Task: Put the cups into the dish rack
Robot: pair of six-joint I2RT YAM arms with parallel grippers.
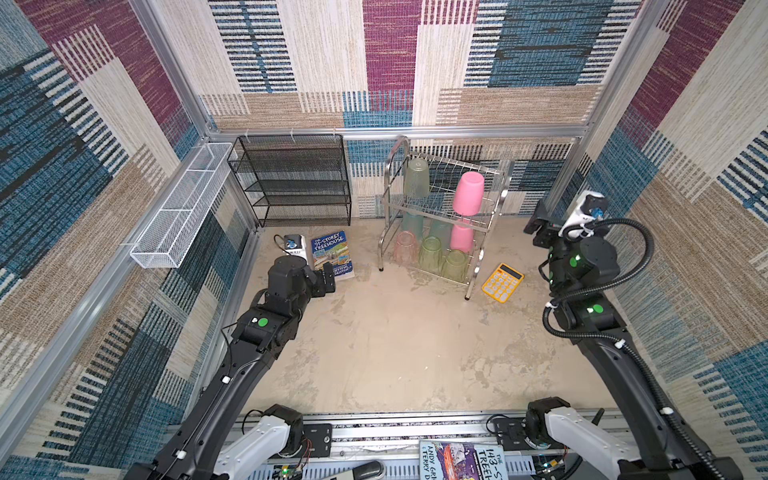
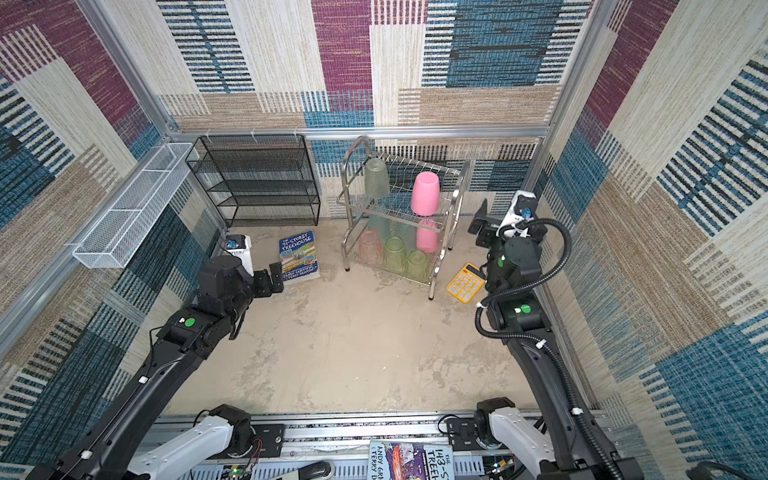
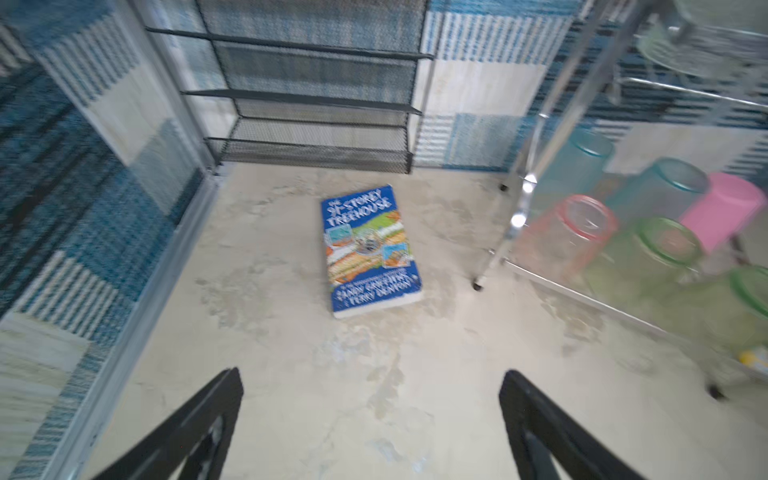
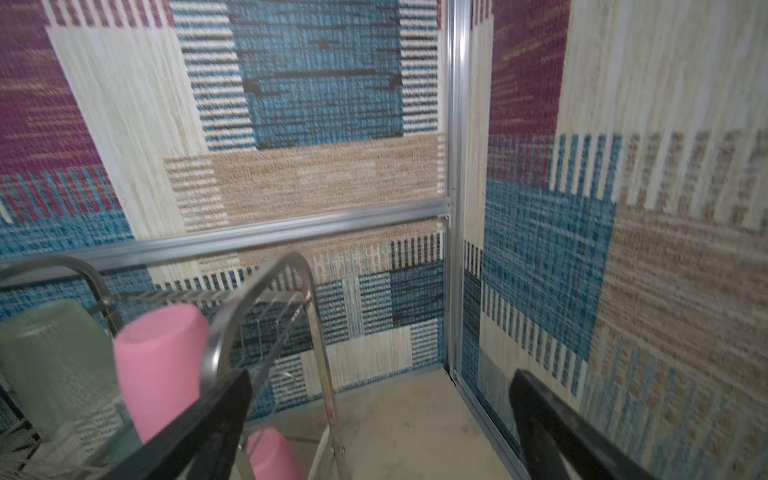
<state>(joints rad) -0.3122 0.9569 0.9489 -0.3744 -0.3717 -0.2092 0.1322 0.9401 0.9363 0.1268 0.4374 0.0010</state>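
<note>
- Both top views: the left end effector [image 1: 327,279] stands wide, holding nothing, above the counter [image 1: 395,353]. A book [image 1: 330,249] lies just ahead of it. The dish rack [image 1: 399,140] stands further to its right, apart.
- The right end effector [image 1: 536,226] stands wide, empty; the rack is near, to its left, without contact.
- Eight cups [image 1: 432,253] sit inverted in the rack: two on the upper tier, six on the lower.
- Left wrist view: jaws spread, nothing between; book ahead, lower-tier cups beyond one finger.
- Right wrist view: jaws spread, empty; pink cup [image 4: 160,365] and yellow-green cup [image 4: 54,353] on the upper tier, beyond one finger.
</note>
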